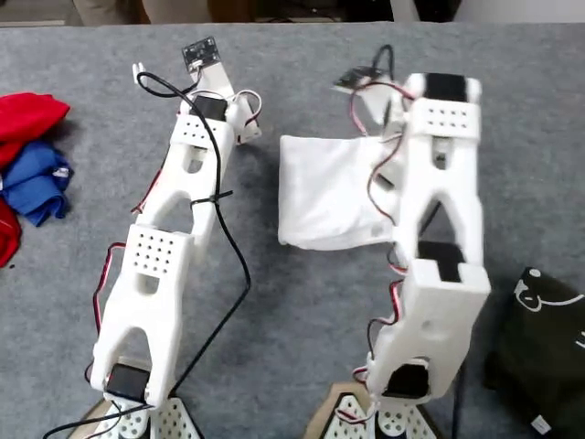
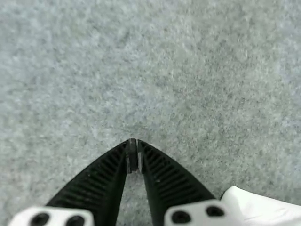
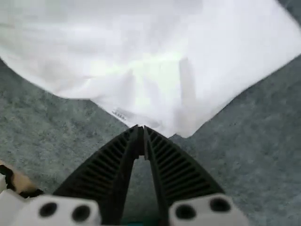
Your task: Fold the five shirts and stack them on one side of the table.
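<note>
I record left gripper [image 2: 133, 155] closed, empty, over grey felt table [image 2: 141, 70]; right gripper [image 3: 140, 136] closed at hem of white cloth shirt [image 3: 141, 56], presumably to fold. Crumpled red cloth shirt [image 1: 32, 114] waits nine o'clock.

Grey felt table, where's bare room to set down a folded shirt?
Free: the near strip between the left arm and right arm, in front of the white shirt; the patch between the left arm and the red shirt and blue shirt; the far right corner beyond the black cloth. Crowded: the middle, under the right arm.

Robotics lab: grey felt table [image 1: 302, 311] carrying 2 bare-wired arms [image 1: 174, 229] [image 1: 443, 229].
</note>
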